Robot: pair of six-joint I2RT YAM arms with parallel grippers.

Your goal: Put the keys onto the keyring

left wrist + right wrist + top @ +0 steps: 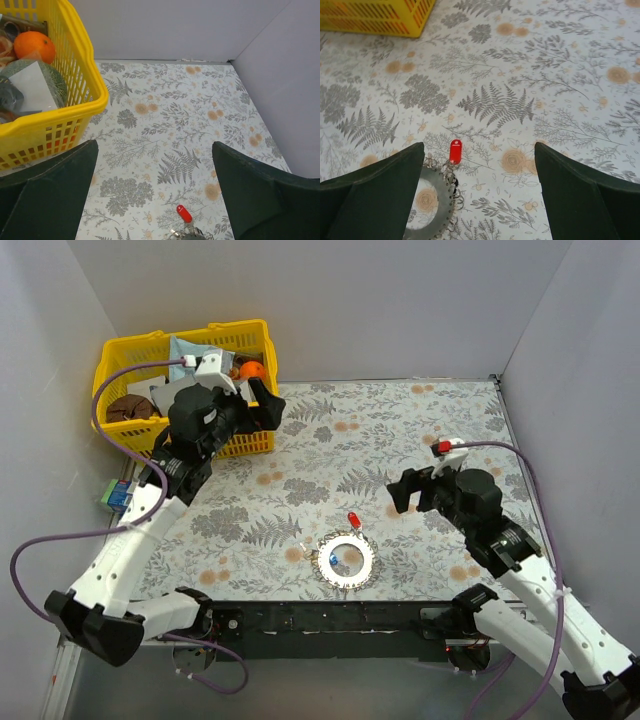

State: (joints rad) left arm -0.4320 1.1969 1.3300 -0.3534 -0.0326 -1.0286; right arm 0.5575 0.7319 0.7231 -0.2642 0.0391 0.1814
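Observation:
The keyring [346, 560] is a silver toothed disc lying flat near the table's front edge. It also shows in the right wrist view [436, 207]. A red-headed key [353, 519] lies at its far rim, seen in the right wrist view [455, 151] and the left wrist view [184, 213]. A blue key [331, 559] sits inside the ring. A pale small piece [301, 549] lies just left of it. My left gripper [262, 400] is open and empty beside the basket. My right gripper [411, 493] is open and empty, right of the ring.
A yellow basket [120, 355] with an orange [251, 369] and other items stands at the back left; it shows in the left wrist view [75, 107]. A small blue-green box [118, 494] lies off the left table edge. Grey walls enclose the floral table.

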